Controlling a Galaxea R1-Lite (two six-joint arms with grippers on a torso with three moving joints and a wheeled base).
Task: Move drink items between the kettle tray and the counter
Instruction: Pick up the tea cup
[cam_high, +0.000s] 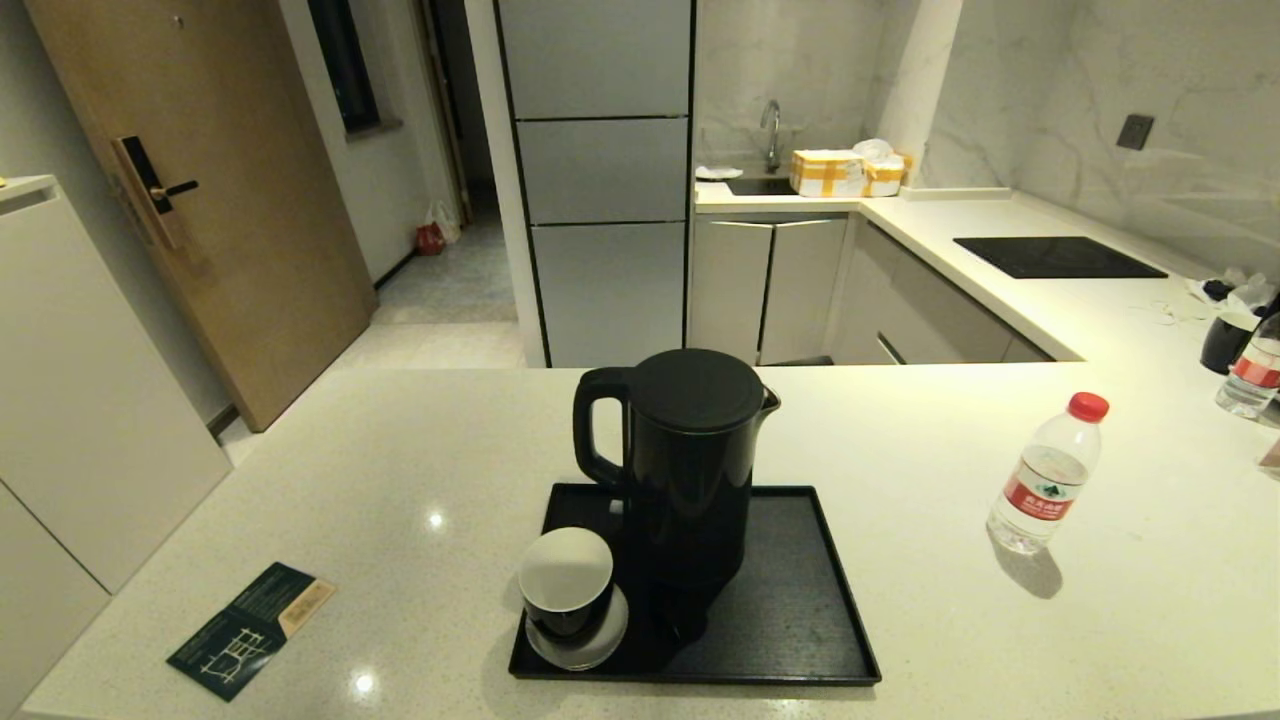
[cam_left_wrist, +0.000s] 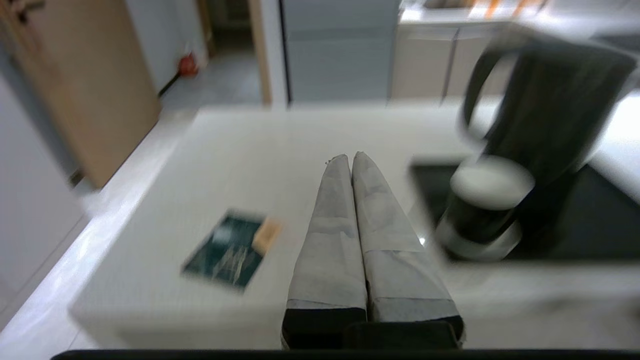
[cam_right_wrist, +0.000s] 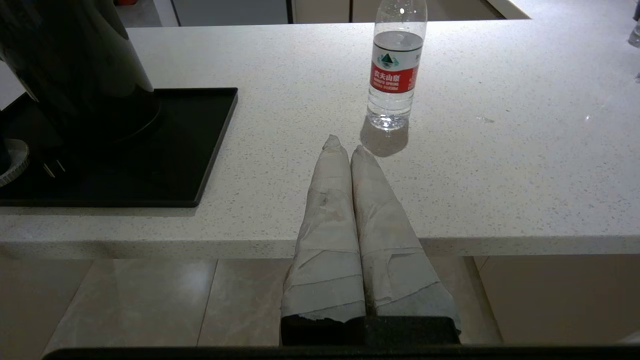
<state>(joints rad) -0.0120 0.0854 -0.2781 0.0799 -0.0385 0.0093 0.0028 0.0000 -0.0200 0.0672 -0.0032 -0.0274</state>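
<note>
From where I sit, I judge the task to be already under way. The kettle stands upright on the kettle tray, toward its left half, handle pointing left. The small black cup sits on a white saucer in the tray's near left corner, just beside the kettle. The bottle stands upright on the surface, well to the right of the tray and apart from it. My left gripper has its fingers pressed together with nothing between them; it hangs at the near edge of the surface, left of the tray, with the cup close on its right and a dark green card lying on its left. My right gripper is likewise clenched and empty, out past the near edge of the surface, pointing toward the bottle, which stands just beyond its tips. Neither arm shows in the head view. As I read it, some transfer is still to do: the bottle probably goes onto the tray's bare right half, or the cup and kettle come off onto the surface. Both sets of fingers would have to spread before any grasp.
</note>
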